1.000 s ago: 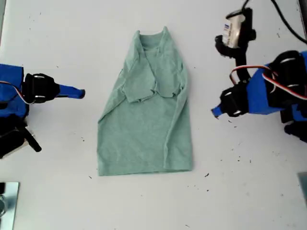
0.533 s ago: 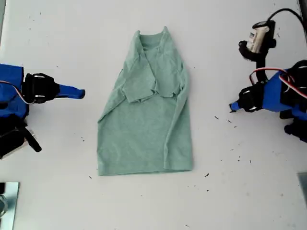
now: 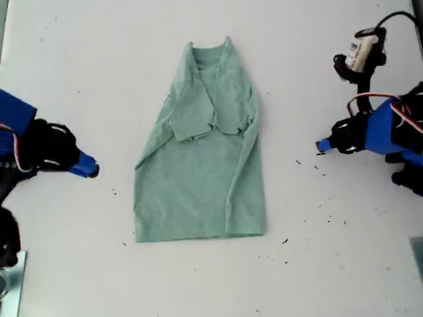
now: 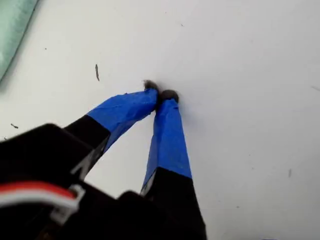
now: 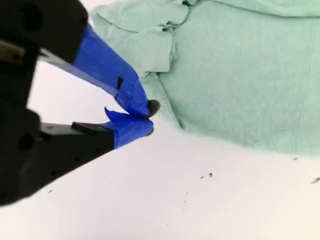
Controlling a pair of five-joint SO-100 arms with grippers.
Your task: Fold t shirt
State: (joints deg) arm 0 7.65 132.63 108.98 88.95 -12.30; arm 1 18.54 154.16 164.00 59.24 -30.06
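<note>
Jaws clenched on nothing, my first gripper hangs over bare white counter at the exterior view's right. My second gripper, also pinched closed and empty, sits at that view's left. Between them the green t shirt lies flat at mid-counter, sleeves folded in, collar toward the far edge. Dark specks dot the surface.
</note>
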